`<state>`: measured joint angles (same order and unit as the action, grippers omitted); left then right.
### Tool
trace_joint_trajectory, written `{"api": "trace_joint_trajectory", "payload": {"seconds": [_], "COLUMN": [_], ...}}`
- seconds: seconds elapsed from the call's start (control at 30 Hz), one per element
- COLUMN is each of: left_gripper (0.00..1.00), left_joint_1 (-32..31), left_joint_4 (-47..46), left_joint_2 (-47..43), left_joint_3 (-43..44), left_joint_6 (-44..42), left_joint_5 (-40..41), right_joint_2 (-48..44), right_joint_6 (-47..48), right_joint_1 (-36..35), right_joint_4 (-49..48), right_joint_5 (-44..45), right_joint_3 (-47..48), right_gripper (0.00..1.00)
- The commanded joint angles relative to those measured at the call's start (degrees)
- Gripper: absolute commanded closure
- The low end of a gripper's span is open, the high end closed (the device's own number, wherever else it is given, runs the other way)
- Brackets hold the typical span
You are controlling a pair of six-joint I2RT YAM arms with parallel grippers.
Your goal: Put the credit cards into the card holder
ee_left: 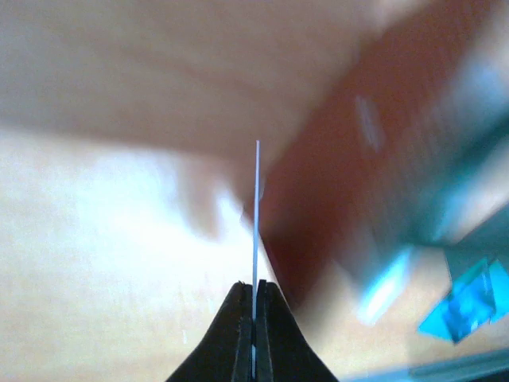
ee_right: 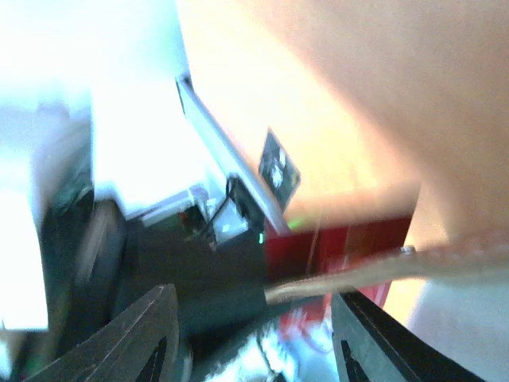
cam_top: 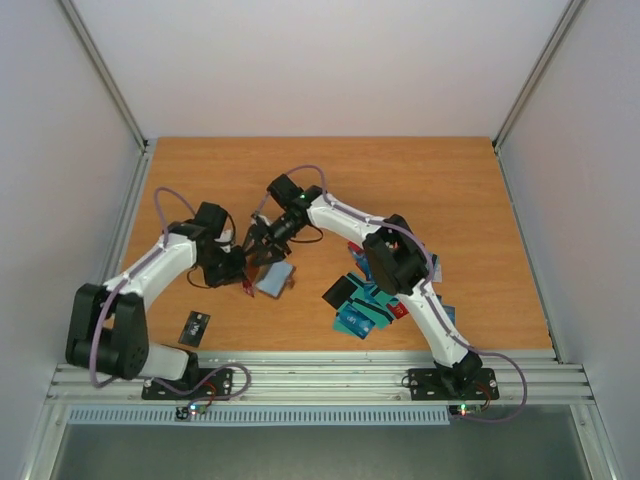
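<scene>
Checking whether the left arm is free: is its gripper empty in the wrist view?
No: the left gripper is shut on a thin credit card, seen edge-on, sticking up from between its fingertips.

We see a brown wooden counter (cam_top: 330,180) with white walls (cam_top: 300,60) around it, a silver metal rail (cam_top: 320,375) along its near edge, and a gray strip with slots (cam_top: 300,413) just below that.
</scene>
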<state>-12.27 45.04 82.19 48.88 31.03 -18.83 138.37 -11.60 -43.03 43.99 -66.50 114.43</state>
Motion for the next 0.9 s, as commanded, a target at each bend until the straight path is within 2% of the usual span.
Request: {"api": "trace_joint_trajectory", "payload": {"seconds": [0.0, 0.2, 0.4, 0.7, 0.87], "left_gripper": [0.99, 0.99, 1.00, 1.00, 1.00], "left_joint_1": [-4.14, -4.12, -4.14, -2.12, -0.68], "left_joint_4": [17.93, 27.89, 23.91, 5.67, 1.72], "left_joint_2": [-8.15, -15.22, -17.67, -5.55, 3.29], "left_joint_3": [3.85, 9.79, 10.52, 9.43, 12.68], "left_joint_6": [-3.56, -2.58, -6.26, -7.16, -9.58], "left_joint_5": [-7.11, -3.78, -1.87, 1.58, 2.43], "right_joint_2": [7.64, 12.83, 15.97, 15.59, 15.44], "right_joint_6": [-2.64, -2.07, -2.18, -2.16, -2.50], "right_joint_1": [2.05, 2.02, 2.05, 2.03, 2.03], "right_joint_4": [-4.22, -0.54, 0.64, 0.48, 0.66], "right_joint_5": [8.61, 7.76, 7.00, 5.68, 5.50], "right_joint_3": [9.52, 16.91, 20.60, 21.45, 21.86], "right_gripper": [0.46, 0.45, 0.45, 0.44, 0.44]}}
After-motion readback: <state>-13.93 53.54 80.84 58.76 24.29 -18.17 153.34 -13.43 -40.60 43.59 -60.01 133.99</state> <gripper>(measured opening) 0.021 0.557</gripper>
